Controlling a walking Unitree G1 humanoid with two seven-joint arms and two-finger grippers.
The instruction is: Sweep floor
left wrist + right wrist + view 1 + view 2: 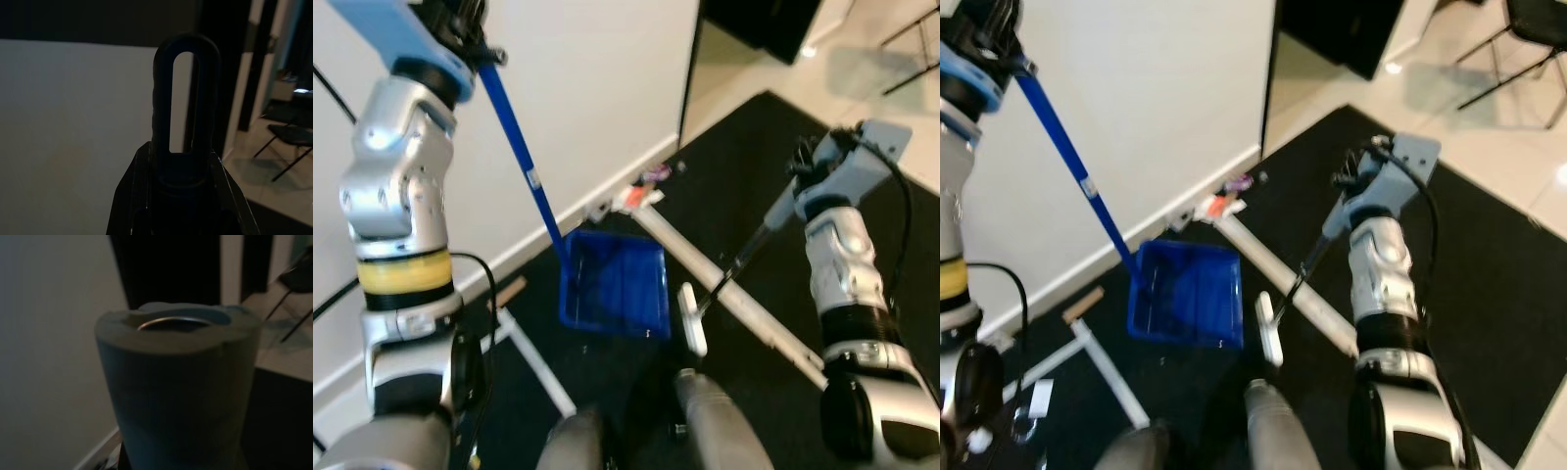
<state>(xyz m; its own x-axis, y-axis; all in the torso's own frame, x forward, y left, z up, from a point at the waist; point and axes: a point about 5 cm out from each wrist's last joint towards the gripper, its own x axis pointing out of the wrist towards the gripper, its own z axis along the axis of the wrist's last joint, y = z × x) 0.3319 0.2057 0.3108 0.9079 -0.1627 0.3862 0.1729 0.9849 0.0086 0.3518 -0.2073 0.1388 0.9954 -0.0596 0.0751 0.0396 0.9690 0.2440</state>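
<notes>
Head views: evenly lit, daylight-type illumination from the upper right, with pale glare patches on the glossy floor tiles (1528,147). The white wall (597,98) is bright and nearly featureless. The black carpet (1489,294) reads dark, with little texture. Slight motion softness throughout — edges are not crisp.

Wrist views: dim and underexposed. Nearest objects are out of focus — large dark blurred shapes against a grey wall.
</notes>
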